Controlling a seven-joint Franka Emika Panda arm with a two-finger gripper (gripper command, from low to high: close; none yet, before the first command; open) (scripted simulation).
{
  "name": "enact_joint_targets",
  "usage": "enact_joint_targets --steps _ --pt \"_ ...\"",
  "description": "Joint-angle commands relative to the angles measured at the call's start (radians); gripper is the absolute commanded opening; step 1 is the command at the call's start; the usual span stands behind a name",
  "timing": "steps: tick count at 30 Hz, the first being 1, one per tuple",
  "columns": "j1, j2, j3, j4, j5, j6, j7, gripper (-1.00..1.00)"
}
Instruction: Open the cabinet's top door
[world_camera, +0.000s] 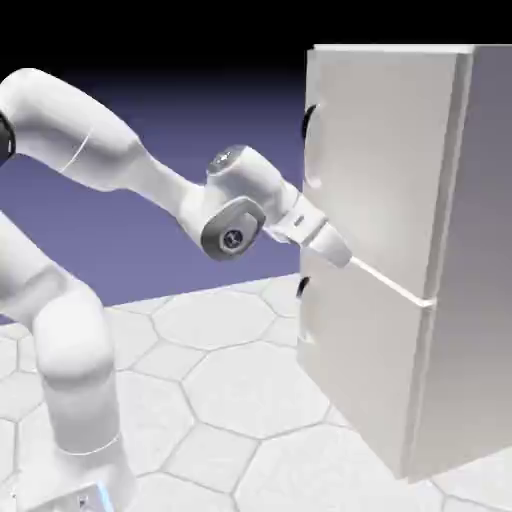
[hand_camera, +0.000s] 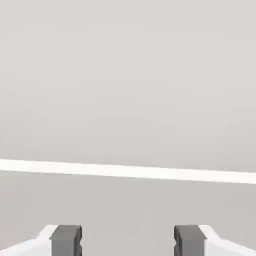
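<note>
- Biggest thing here is the cabinet, over on the exterior view's right, with the top door shut above the lower panel.
- Arm's reaching to the seam; push on from here and it could just bump flat panel.
- Fingers are spread, nothing between them. Contact's hard to call from these angles.
- Dark handle sits higher, so closing here likely grabs air.

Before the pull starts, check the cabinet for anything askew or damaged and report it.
Nothing stands out: the top door and lower door look shut, with no visible dents.
</note>
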Motion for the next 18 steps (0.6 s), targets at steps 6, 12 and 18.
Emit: enact_joint_targets --steps 6,12,18 --pt "-0.101 -0.100 0.132 0.037 0.257 -0.018 0.261 0.00" --pt "-0.203 -0.200 0.264 0.073 0.514 -0.037 0.522 0.00" --pt "-0.304 -0.300 0.396 0.109 0.770 -0.055 0.783 0.00"
